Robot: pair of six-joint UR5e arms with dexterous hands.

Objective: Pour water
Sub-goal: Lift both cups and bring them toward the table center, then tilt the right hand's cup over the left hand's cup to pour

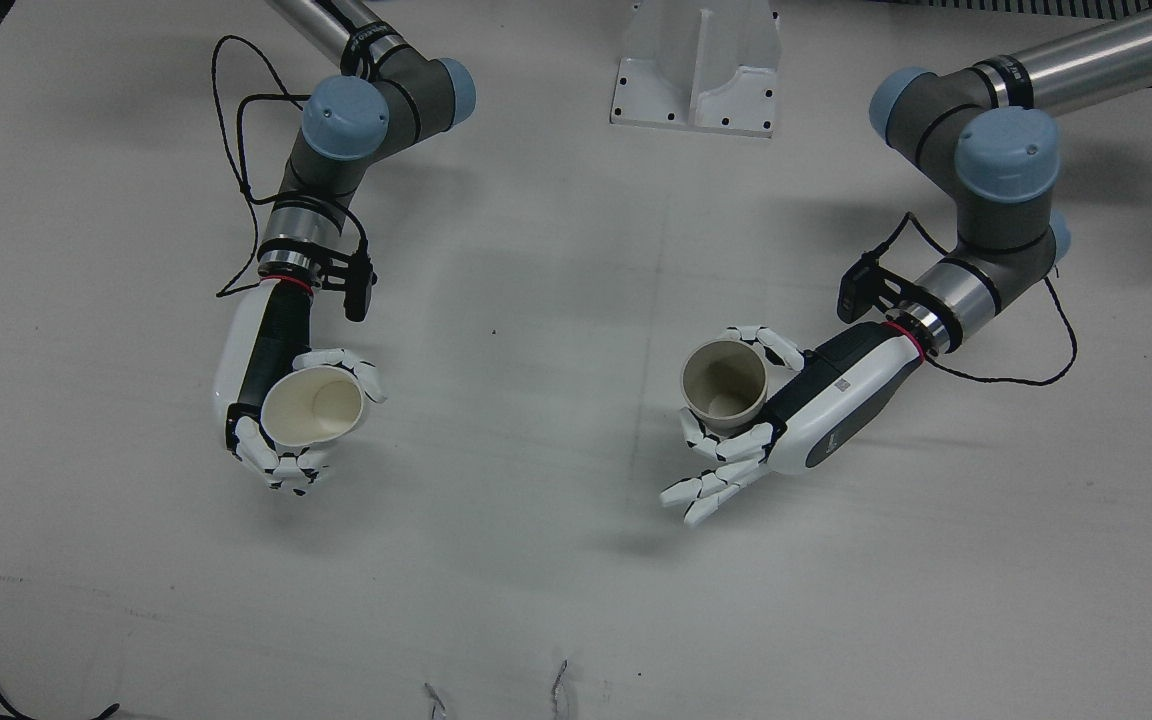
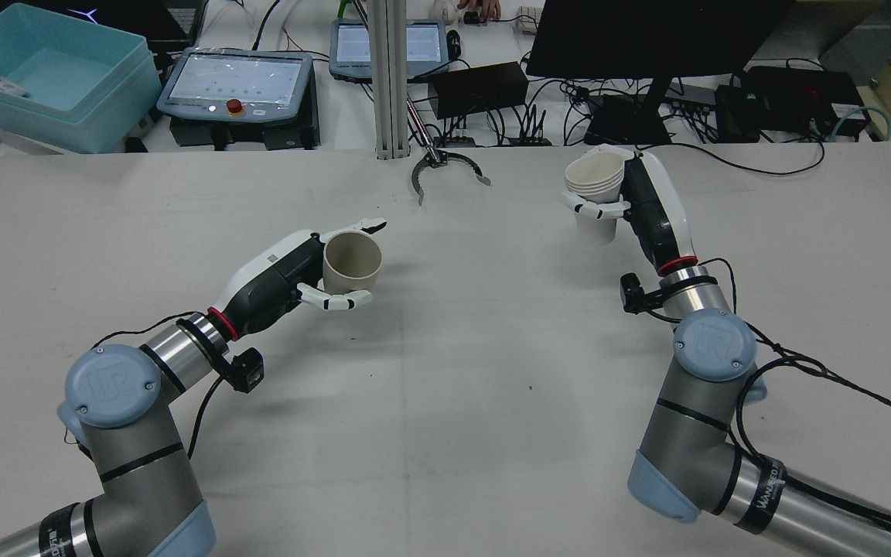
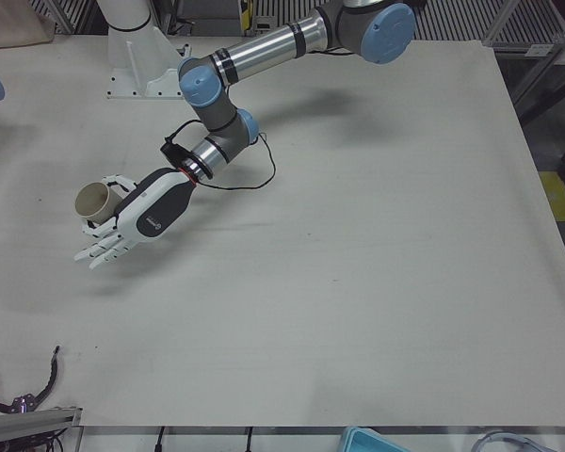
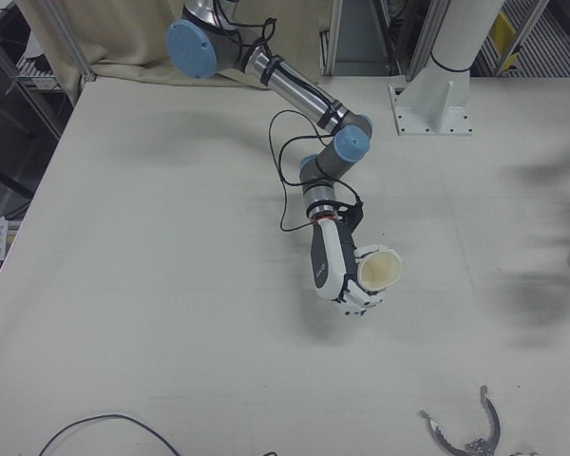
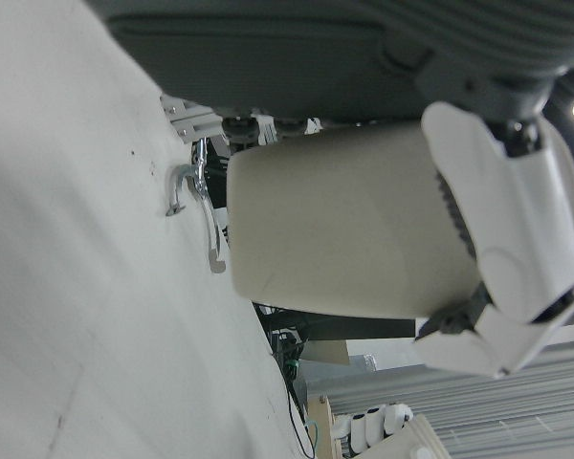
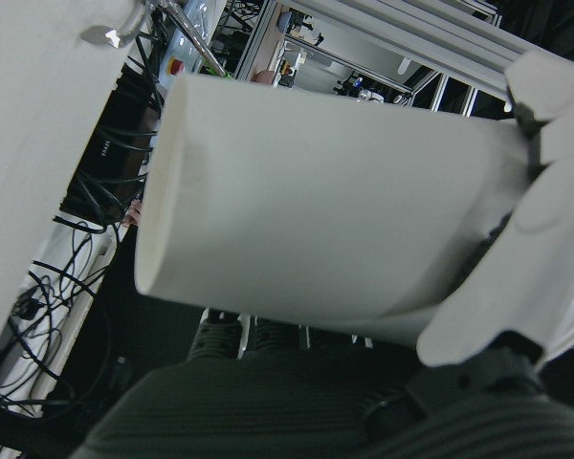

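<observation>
Right hand [image 1: 281,420] grasps white cup [image 1: 313,405] at frame left; left hand [image 1: 786,410] grasps beige cup [image 1: 724,385], apparently upright, well apart rightward.

- Our left hand [image 1: 796,405] is raised, fingers wrapped on a beige cup [image 1: 724,384].
- Our right hand [image 1: 276,400] grips a white cup [image 1: 313,405], tilted.

"UR" logo on joint cap [image 2: 113,384]
</observation>
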